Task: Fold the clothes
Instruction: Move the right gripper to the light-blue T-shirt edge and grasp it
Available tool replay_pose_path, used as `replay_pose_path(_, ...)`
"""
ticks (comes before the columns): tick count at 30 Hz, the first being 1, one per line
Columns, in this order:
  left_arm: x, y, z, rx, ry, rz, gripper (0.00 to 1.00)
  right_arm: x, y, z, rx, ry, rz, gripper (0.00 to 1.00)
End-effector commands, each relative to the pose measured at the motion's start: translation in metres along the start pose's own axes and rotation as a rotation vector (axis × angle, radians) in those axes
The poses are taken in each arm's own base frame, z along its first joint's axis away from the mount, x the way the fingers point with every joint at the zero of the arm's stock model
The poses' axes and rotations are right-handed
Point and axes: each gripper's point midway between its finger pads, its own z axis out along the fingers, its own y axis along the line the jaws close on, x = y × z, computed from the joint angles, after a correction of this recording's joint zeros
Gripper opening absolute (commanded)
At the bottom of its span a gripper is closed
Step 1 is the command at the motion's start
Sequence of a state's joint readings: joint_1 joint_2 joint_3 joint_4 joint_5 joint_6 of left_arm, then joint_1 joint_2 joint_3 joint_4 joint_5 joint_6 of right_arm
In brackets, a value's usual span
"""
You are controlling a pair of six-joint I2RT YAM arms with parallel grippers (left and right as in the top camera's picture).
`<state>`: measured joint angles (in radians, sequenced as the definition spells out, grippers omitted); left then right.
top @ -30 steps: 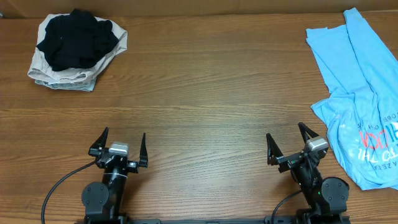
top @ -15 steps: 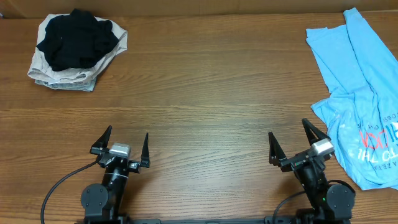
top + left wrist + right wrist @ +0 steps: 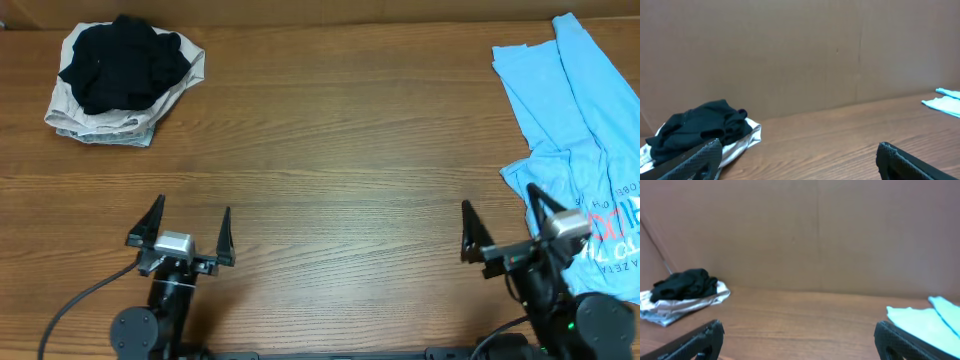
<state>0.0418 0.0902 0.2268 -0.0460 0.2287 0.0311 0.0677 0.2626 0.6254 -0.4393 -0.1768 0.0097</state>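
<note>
1. T-shirt [image 3: 575,140], sky-blue, unfolded and rumpled. It is laid at the right edge of the worktop [image 3: 340,150], and red and white lettering is shown on its near part.
2. Left tool [image 3: 190,215], placed at the near edge, left of centre. Its jaws are spread wide and nothing is held.
3. Right tool [image 3: 500,218], placed at the near edge, just beside the T-shirt. Its jaws are spread wide and nothing is held. The outer finger is seen over the fabric; it is not touching it.
4. Black garment [image 3: 122,60], heaped on a beige folded cloth [image 3: 95,125] at the far left corner, well apart from the T-shirt.
</note>
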Motion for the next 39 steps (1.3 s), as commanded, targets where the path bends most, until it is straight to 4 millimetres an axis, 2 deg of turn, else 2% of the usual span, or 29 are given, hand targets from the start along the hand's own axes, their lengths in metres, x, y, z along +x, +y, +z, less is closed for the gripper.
replay_pose_path(1,-0.022,0.002,0.006,0.004,0.043,-0.021,1.0,-0.026,-0.008,0.008,0.052,0.061,-0.007,1.0)
replay_pose_path(5,-0.043,-0.006,0.025,0.086,0.15,-0.051,1.0,-0.029,-0.013,0.03,0.071,0.252,0.025,1.0)
replay_pose_path(9,-0.059,-0.008,0.045,0.135,0.235,-0.082,1.0,-0.018,-0.02,0.051,0.095,0.409,0.049,1.0)
replay_pose_path(11,-0.06,-0.006,0.056,0.137,0.295,-0.096,1.0,-0.009,-0.023,0.064,0.098,0.476,0.062,1.0)
replay_pose_path(17,-0.039,-0.001,0.076,0.139,0.491,-0.154,1.0,0.033,-0.021,0.098,0.044,0.626,0.115,1.0)
replay_pose_path(22,0.0,0.018,0.092,0.049,0.613,-0.161,1.0,0.079,-0.03,0.121,0.058,0.777,0.144,1.0)
replay_pose_path(23,0.008,0.02,0.095,0.038,0.638,-0.162,1.0,0.089,-0.035,0.125,0.078,0.808,0.146,1.0)
replay_pose_path(24,0.026,0.022,0.1,0.035,0.692,-0.175,1.0,0.106,-0.051,0.131,0.163,0.85,0.184,0.99)
replay_pose_path(26,0.044,0.018,0.105,0.052,0.747,-0.227,1.0,0.123,-0.078,0.133,0.336,0.88,0.252,1.0)
replay_pose_path(29,0.061,0.008,0.114,0.103,0.788,-0.296,1.0,0.146,-0.116,0.132,0.553,0.907,0.33,0.99)
replay_pose_path(33,0.075,-0.002,0.121,0.169,0.814,-0.335,1.0,0.181,-0.146,0.135,0.639,0.971,0.377,0.96)
replay_pose_path(39,0.088,-0.001,0.123,0.164,0.847,-0.343,1.0,0.225,-0.178,0.129,0.73,1.055,0.442,0.87)
